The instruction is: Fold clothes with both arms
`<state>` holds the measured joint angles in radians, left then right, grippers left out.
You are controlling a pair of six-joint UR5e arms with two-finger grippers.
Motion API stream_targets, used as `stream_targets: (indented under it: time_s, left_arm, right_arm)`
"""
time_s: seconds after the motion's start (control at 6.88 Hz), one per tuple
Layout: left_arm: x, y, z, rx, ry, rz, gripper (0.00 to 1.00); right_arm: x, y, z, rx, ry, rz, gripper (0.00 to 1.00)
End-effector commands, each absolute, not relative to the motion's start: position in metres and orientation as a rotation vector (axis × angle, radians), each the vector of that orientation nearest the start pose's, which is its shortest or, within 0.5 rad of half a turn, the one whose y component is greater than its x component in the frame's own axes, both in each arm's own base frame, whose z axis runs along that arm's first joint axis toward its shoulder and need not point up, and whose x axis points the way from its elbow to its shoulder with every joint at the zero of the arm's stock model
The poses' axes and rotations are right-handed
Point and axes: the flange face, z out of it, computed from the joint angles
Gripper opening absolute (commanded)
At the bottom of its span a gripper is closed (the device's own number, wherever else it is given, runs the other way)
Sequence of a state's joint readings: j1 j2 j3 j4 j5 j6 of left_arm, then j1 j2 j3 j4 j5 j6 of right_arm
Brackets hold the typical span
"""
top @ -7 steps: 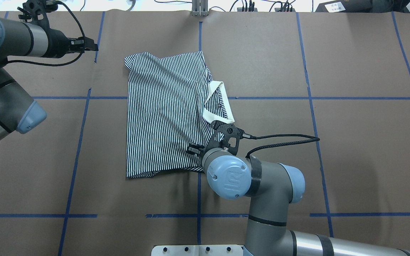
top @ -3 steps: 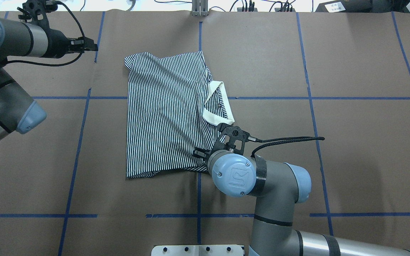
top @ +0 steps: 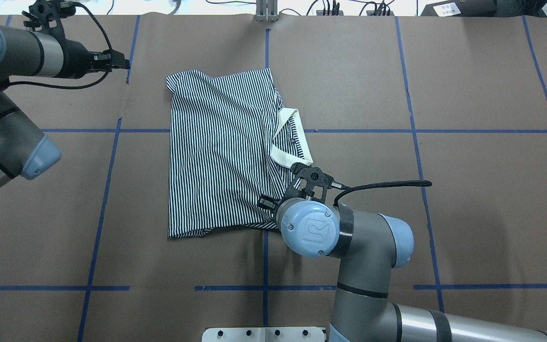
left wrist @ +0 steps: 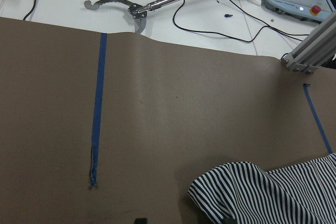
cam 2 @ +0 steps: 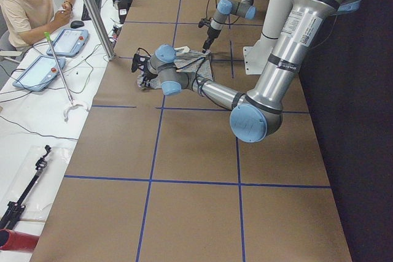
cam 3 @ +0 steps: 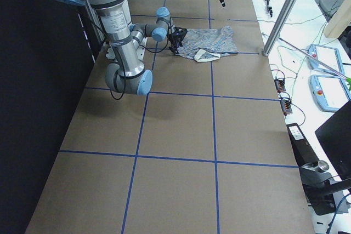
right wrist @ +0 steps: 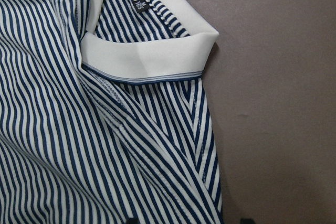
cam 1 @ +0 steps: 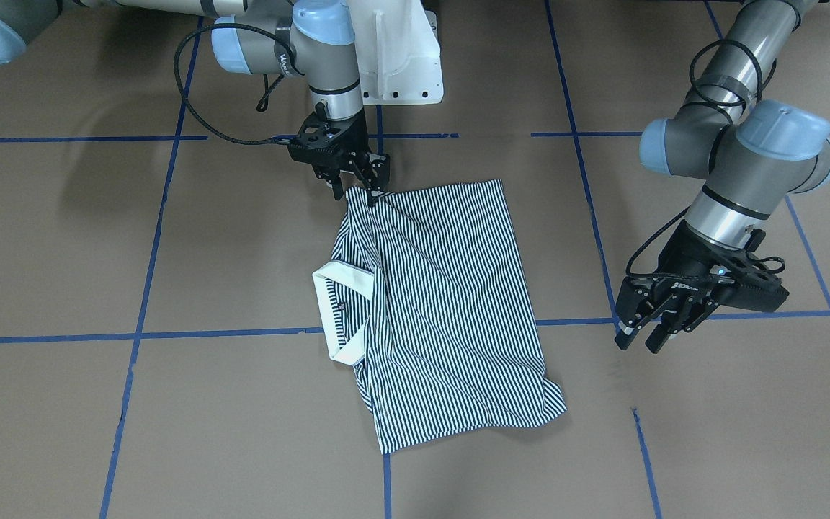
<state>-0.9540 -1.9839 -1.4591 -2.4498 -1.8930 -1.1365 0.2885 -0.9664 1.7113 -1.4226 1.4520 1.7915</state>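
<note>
Brown paper covers the counter (cam 1: 674,447), and blue tape lines (cam 1: 170,335) cut it into big squares. Near the middle lies the striped polo shirt (cam 1: 444,303), folded lengthwise into a narrow slab. Its cream collar (cam 1: 336,303) sticks out of the long edge on my right side. The cloth is rumpled, with creases running across the stripes, and the far corner on my left side is bunched up.

My right tool (cam 1: 356,192) points down at the shirt's corner nearest my white pedestal base (cam 1: 400,58), on the collar side. Its fingers stand apart, one over bare paper and the other at the very edge of the fabric. I can make out nothing pinched between them, and I cannot tell whether that finger touches the cloth. My right wrist camera looks down on the collar and the stripes beside it.

My left tool (cam 1: 638,344) hangs over bare paper, well off the shirt's other long side and out toward its bunched corner, with its fingers spread and empty.
</note>
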Motion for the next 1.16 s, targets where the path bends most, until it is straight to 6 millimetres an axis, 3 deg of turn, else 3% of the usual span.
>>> stream_targets:
  time_s: [0.0, 0.44, 0.58, 0.73, 1.02]
  left_arm:
    - [0.310, -0.603, 0.379, 0.516, 1.091, -0.275, 0.58]
    - [0.310, -0.603, 0.379, 0.516, 1.091, -0.275, 0.58]
    - [0.310, -0.603, 0.379, 0.516, 1.091, -0.275, 0.58]
    - [0.310, -0.603, 0.379, 0.516, 1.091, -0.275, 0.58]
    - [0.310, -0.603, 0.381, 0.514, 1.089, -0.276, 0.58]
  right_arm:
    - [-0.611, -0.335, 0.231, 0.111, -0.886, 0.523, 0.71]
    - [-0.615, -0.335, 0.241, 0.098, -0.865, 0.517, 0.70]
    - [-0.616, -0.335, 0.240, 0.097, -0.866, 0.516, 0.61]
    - [-0.616, -0.335, 0.240, 0.097, -0.866, 0.516, 0.42]
    - [-0.621, -0.337, 0.241, 0.096, -0.860, 0.516, 0.36]
